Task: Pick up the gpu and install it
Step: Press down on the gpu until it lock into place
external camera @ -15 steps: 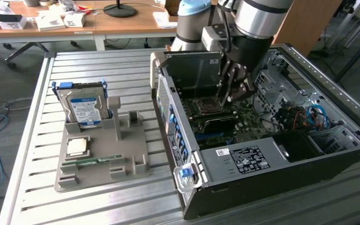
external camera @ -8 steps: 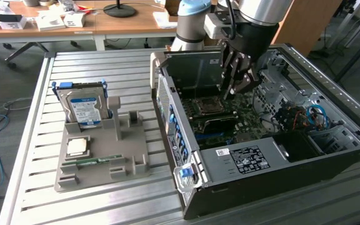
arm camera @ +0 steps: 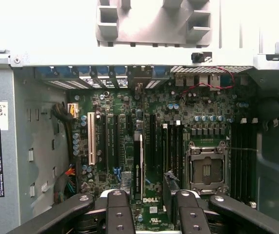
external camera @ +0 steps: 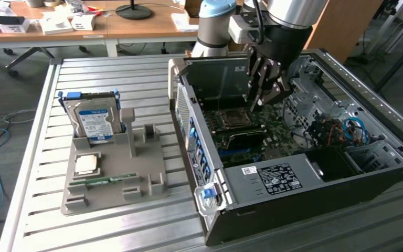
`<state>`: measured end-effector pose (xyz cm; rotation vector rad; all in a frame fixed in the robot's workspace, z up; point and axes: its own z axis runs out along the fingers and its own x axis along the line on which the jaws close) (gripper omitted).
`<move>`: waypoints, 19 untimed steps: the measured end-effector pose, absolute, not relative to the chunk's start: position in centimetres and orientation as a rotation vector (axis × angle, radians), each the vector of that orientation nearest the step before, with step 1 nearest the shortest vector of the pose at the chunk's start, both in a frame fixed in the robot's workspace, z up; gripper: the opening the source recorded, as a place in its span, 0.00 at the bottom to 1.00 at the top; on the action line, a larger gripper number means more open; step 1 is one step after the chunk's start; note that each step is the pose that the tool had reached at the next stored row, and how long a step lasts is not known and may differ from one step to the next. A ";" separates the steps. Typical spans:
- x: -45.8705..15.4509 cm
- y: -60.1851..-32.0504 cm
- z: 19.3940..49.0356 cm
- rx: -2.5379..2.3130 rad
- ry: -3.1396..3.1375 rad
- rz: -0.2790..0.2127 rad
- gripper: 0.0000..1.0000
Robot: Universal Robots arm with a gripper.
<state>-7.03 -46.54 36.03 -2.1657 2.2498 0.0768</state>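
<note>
One open computer case [external camera: 306, 173], one hard drive [external camera: 94, 123], one memory stick [external camera: 103, 181], one grey holder [external camera: 117, 173], one gpu [arm camera: 137, 165], one end effector [external camera: 264, 89].

Arm [external camera: 285, 16]: silver-grey tube links, light blue joint cap, pale grey wrist block with black cable running up. Gripper [external camera: 264, 86]: black, linked multi-bar fingers [arm camera: 117, 214] with round silver pivot screws; matte black finger bars, rounded knuckles.
</note>
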 end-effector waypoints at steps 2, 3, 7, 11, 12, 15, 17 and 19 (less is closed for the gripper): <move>-7.0 -46.5 36.0 -2.166 2.250 0.077 0.40; -7.0 -46.5 36.0 -2.166 2.250 0.077 0.40; -7.0 -46.5 36.0 -2.166 2.250 0.077 0.38; -7.0 -46.5 36.0 -2.166 2.250 0.077 0.20; -7.0 -46.5 36.0 -2.166 2.250 0.077 0.20; -7.0 -46.5 36.0 -2.166 2.250 0.077 0.11; -7.0 -46.5 36.0 -2.166 2.250 0.077 0.11; -7.0 -46.5 36.0 -2.166 2.250 0.077 0.11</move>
